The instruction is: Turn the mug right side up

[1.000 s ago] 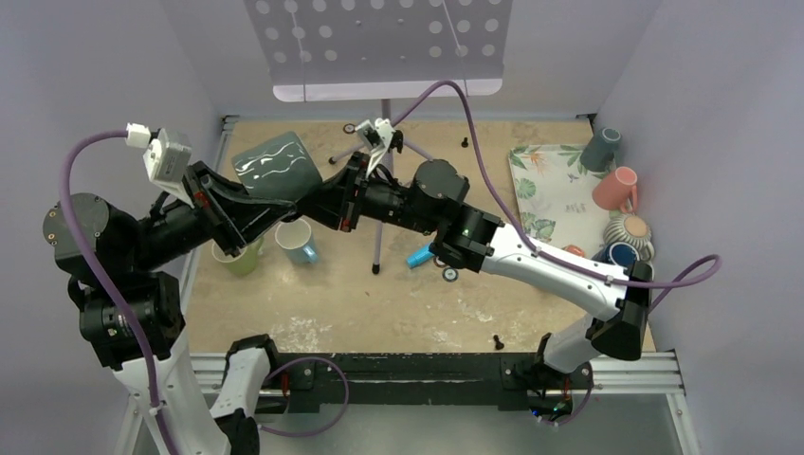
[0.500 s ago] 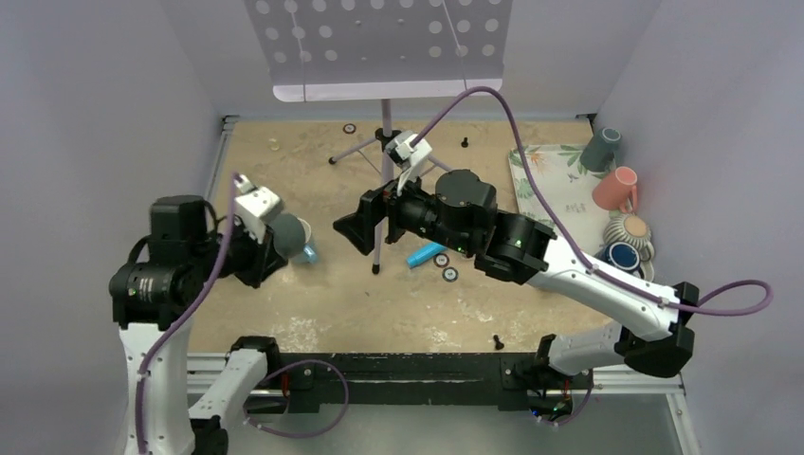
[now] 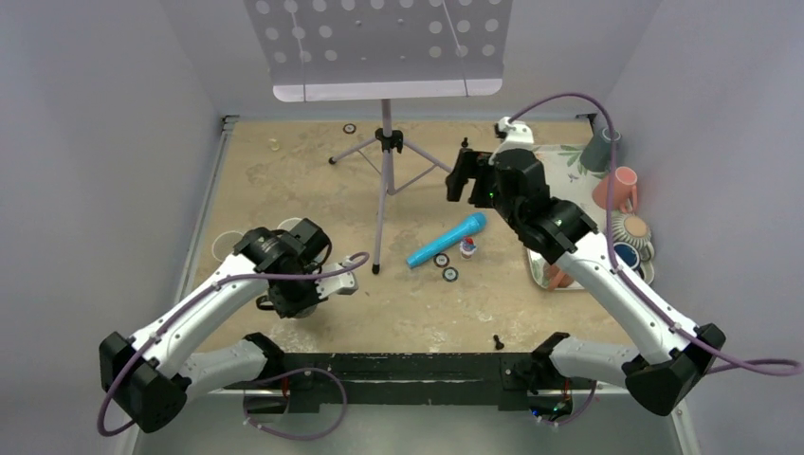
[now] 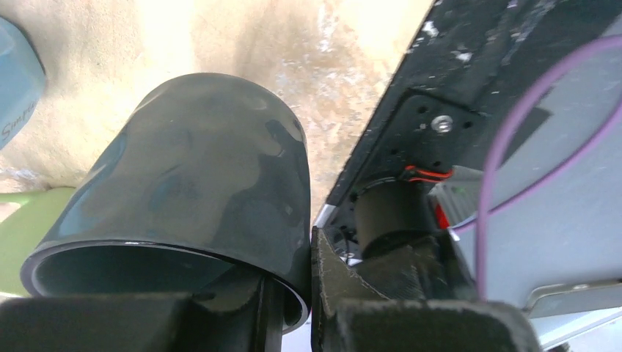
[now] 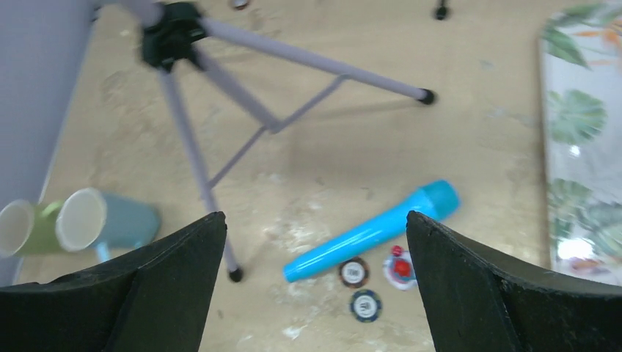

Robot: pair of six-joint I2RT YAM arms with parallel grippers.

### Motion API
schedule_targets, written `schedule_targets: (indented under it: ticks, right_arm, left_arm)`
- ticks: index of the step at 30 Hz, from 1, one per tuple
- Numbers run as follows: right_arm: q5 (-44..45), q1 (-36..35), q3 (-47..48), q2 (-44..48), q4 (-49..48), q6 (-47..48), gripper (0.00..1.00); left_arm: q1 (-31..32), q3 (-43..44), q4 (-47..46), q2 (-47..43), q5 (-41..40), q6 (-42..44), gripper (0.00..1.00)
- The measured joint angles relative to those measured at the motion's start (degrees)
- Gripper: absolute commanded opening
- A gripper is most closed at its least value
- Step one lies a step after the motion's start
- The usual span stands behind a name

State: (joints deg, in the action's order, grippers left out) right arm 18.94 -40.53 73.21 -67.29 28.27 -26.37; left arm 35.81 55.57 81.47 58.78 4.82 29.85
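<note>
We've got left gripper [image 4: 290,293] clamped on rim of mug [image 4: 198,169], near left. Right gripper [image 5: 315,220] spread wide, hanging over blue mic [image 5: 370,231], farther right.

My left arm [image 3: 204,303] lies low at near left. My right arm [image 3: 607,275] reaches far, right pincer [image 3: 460,177] between stand [image 3: 383,190] and tray [image 3: 564,166].

The dark grey glossy mug [image 4: 198,169] is near left, just before the pale blue mug [image 5: 110,220] and green mug [image 5: 22,227]. The blue plastic cylinder [image 3: 447,241] lies between the metal music stand [image 3: 384,142] and the leaf-printed tray [image 3: 555,175].
</note>
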Motion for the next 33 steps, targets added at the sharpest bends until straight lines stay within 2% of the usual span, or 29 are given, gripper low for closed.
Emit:
schedule_targets:
  ticks: [3,9,14,19,21,23,28,33]
  right_arm:
    - [1.55,6.75,-3.37,1.77,0.07,-1.57,0.96]
    - [4.31,14.84,-7.85,3.96,-0.33,-4.0,0.97]
    - [3.96,26.21,-11.41,4.59,-2.78,-5.31,0.98]
    - [2.86,39.69,-12.94,1.92,-9.68,-5.68,0.99]
    - [0.79,45.29,-10.23,-3.17,-11.34,-5.62,0.99]
    - [-0.02,49.48,-5.14,-10.49,-12.02,-5.51,0.99]
    - [0.96,54.93,6.05,-26.01,-11.74,-4.44,0.99]
    - [4.61,57.99,12.7,-34.47,-9.16,-3.69,0.98]
  left_arm:
    - [0.0,-3.13,-3.65,3.8,-2.99,2.29,0.0]
    - [0.02,-9.25,-11.52,6.73,-5.77,5.7,0.0]
    - [0.02,-14.43,-17.05,9.14,-8.46,6.99,0.02]
    - [0.26,-14.69,-18.36,8.68,-9.25,7.48,0.34]
    - [0.26,-15.17,-19.69,8.74,-9.51,7.48,0.48]
    - [0.22,-15.43,-20.48,8.68,-9.29,7.37,0.56]
    - [0.24,-13.25,-17.99,3.56,-6.34,6.75,0.65]
    - [0.26,-5.14,-14.14,-4.92,-1.51,6.1,0.7]
